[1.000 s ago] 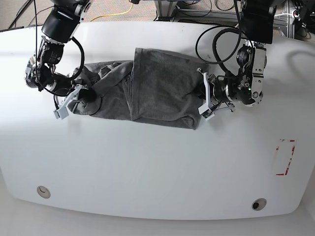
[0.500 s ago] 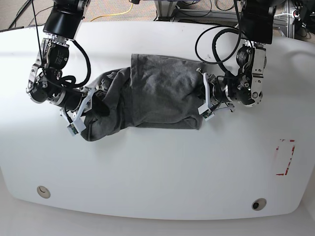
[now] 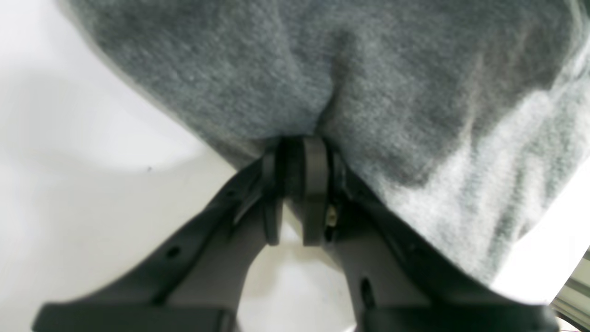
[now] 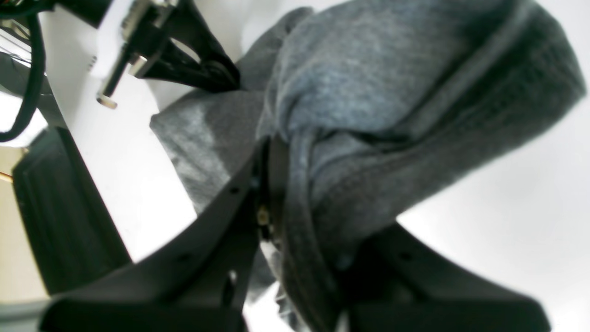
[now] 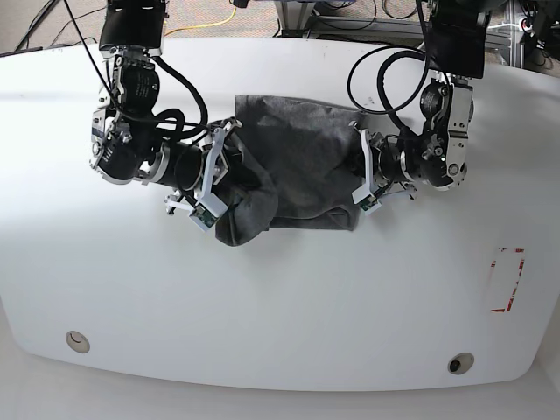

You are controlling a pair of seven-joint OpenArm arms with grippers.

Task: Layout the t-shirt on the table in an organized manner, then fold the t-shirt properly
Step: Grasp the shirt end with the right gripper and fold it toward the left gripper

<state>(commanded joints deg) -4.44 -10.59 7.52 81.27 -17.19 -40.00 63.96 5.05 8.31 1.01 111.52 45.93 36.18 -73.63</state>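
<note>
The dark grey t-shirt (image 5: pixel 302 162) lies bunched on the white table (image 5: pixel 280 289), slightly back of centre. My right gripper (image 5: pixel 219 182), on the base view's left, is shut on a thick fold of the cloth and holds it over the shirt's left part. In the right wrist view the t-shirt (image 4: pixel 392 92) drapes between the closed jaws of the right gripper (image 4: pixel 276 152). My left gripper (image 5: pixel 361 171) is shut on the shirt's right edge. The left wrist view shows the left gripper (image 3: pixel 295 147) pinching the t-shirt (image 3: pixel 368 69) low over the table (image 3: pixel 69 193).
A red-tape rectangle (image 5: pixel 507 280) marks the table's right side. Two grommet holes (image 5: pixel 77 341) (image 5: pixel 459 362) sit near the front edge. Black cable loops (image 5: pixel 385 79) hang by the left arm. Equipment frames stand behind the table.
My right gripper has swept rightwards with the shirt's left part, carrying it onto the middle. The shirt now covers less width. The left arm has stayed put.
</note>
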